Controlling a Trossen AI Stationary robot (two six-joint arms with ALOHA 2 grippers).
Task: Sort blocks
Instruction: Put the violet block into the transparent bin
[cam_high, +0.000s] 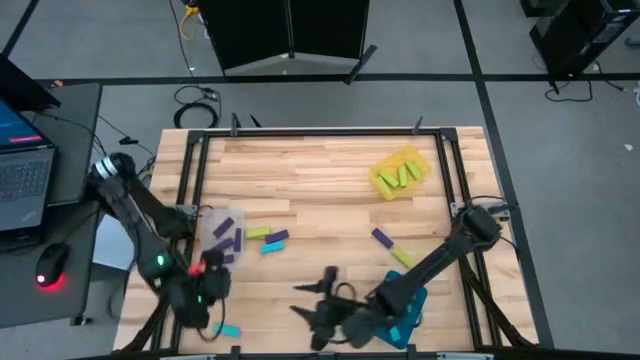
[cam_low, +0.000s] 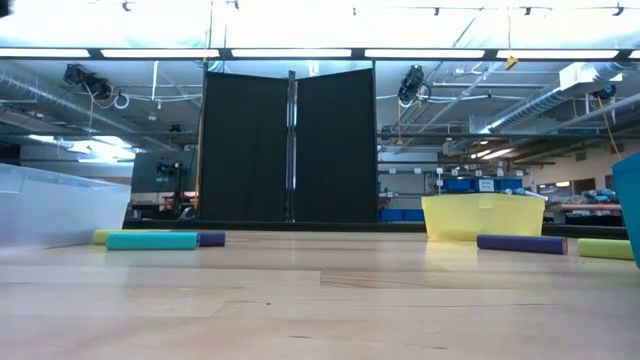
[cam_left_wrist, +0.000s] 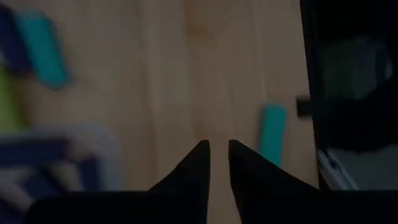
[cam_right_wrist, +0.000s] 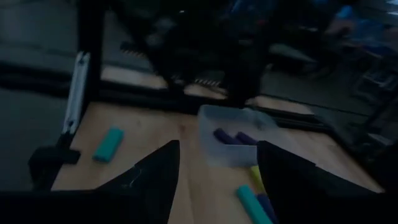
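Loose blocks lie flat on the wooden table: a yellow-green block (cam_high: 258, 232), a purple block (cam_high: 279, 238) and a cyan block (cam_high: 270, 247) near the middle, a purple block (cam_high: 382, 237) and a yellow-green block (cam_high: 402, 257) to the right, and a cyan block (cam_high: 228, 330) at the near left edge. My left gripper (cam_high: 210, 298) hovers at the near left, slightly open and empty (cam_left_wrist: 217, 152), with the cyan block (cam_left_wrist: 272, 134) just ahead of it. My right gripper (cam_high: 310, 300) is near the front centre, half open and empty (cam_right_wrist: 217, 158).
A clear tray (cam_high: 205, 222) at the left holds purple blocks. A yellow tray (cam_high: 378, 180) at the far right holds yellow-green blocks. A teal tray (cam_high: 412, 312) sits under the right arm at the near edge. A black frame rims the table.
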